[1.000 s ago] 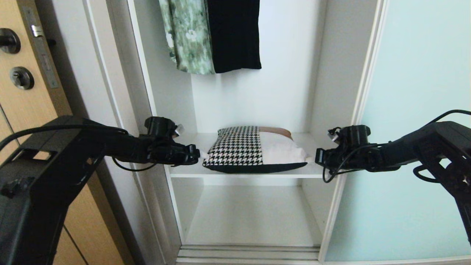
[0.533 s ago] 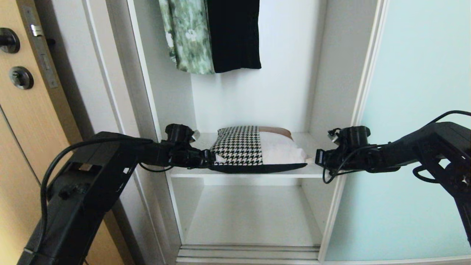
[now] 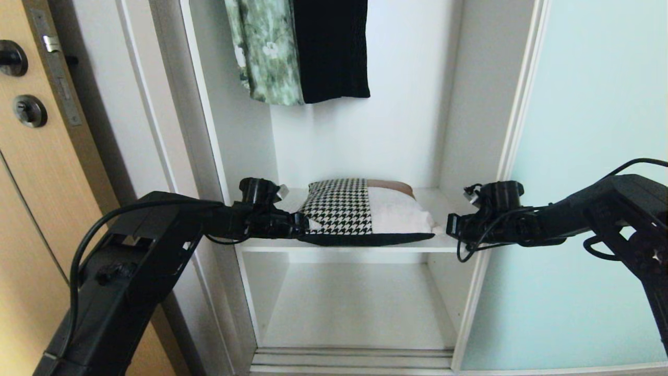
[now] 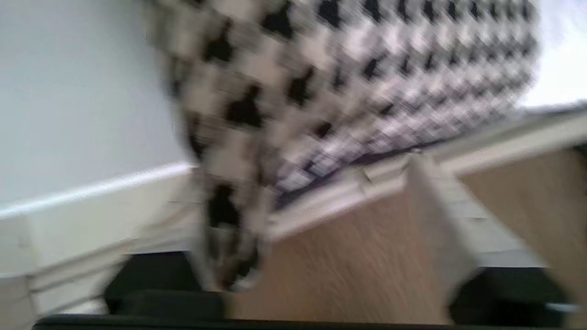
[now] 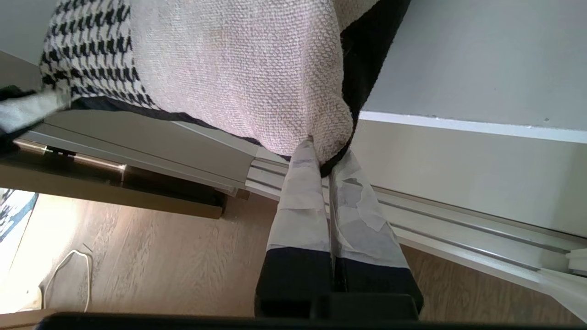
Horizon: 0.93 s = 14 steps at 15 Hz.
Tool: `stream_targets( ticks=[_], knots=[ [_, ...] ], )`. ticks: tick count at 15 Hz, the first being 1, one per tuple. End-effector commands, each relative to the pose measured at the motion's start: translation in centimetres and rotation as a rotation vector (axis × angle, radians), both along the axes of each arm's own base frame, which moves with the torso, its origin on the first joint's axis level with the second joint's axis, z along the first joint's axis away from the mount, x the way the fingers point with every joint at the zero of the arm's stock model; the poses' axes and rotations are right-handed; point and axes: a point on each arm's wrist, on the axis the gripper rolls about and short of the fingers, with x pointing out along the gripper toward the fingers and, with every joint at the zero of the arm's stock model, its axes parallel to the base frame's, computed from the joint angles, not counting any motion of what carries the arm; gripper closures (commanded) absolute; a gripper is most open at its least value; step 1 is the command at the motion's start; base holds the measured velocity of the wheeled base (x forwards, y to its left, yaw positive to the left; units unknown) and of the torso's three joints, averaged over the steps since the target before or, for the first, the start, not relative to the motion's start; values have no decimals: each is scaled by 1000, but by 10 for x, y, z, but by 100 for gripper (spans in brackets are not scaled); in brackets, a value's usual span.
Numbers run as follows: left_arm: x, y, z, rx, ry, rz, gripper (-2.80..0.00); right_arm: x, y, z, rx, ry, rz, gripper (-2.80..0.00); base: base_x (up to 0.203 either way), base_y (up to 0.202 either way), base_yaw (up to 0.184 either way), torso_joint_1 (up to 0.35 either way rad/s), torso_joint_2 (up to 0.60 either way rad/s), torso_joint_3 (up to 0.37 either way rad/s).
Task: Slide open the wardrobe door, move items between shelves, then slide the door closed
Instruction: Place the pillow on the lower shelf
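head view: left arm reached in level from the left, left gripper (image 3: 305, 228) at the houndstooth corner of the patchwork cushion. spread wide either side of that corner in the left wrist view, tips (image 4: 426, 206) blurred, contact not clear. right arm level from the right, right gripper (image 3: 442, 227) pinched tight on the cushion's beige woven corner (image 5: 337, 133), taped fingers (image 5: 302, 201) pressed together. soft cushion, black underside, rust strip behind, lay on the flat white upper shelf (image 3: 344, 243). lower shelf (image 3: 360, 308) beneath. frosted aqua sliding door (image 3: 589, 172) slid to the right.
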Motion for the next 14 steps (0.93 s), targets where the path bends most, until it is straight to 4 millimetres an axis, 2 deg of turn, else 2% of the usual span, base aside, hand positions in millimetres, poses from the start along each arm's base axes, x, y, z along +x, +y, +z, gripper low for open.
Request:
stream_targets(
  ticks=[1, 3, 11, 14],
  knots=[
    [4, 1, -3, 23, -42, 59, 0, 0, 0, -2, 3, 5, 2, 0, 0, 0, 0, 0, 0, 0],
    [6, 2, -8, 29, -48, 75, 0, 0, 0, -2, 3, 5, 3, 0, 0, 0, 0, 0, 0, 0],
    [5, 2, -5, 13, -37, 120, 0, -1, -1, -3, 11, 8, 17, 0, 0, 0, 0, 0, 0, 0],
    [-3, 1, 11, 19, -48, 148, 0, -12, -1, 11, 20, -18, 28, 0, 0, 0, 0, 0, 0, 0]
  ],
)
